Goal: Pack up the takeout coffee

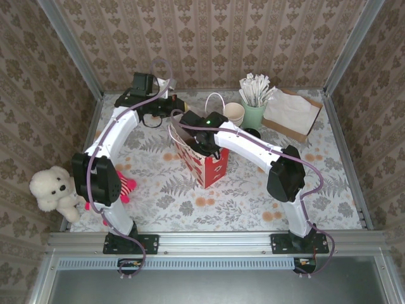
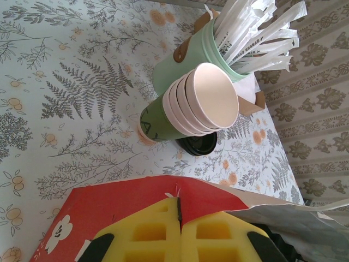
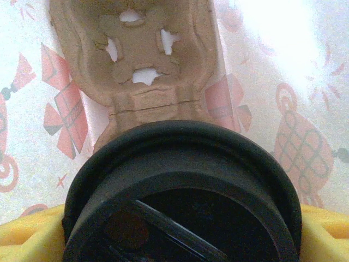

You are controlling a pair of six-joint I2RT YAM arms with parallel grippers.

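Right gripper: wide, clasping coffee inside bag
Left gripper: closed on bag rim
Tip: lower straight into carrier socket, then release

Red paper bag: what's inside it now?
A brown pulp carrier lies inside; the right gripper holds the takeout coffee over it. Its black lid hides the cup body and the carrier's near part.
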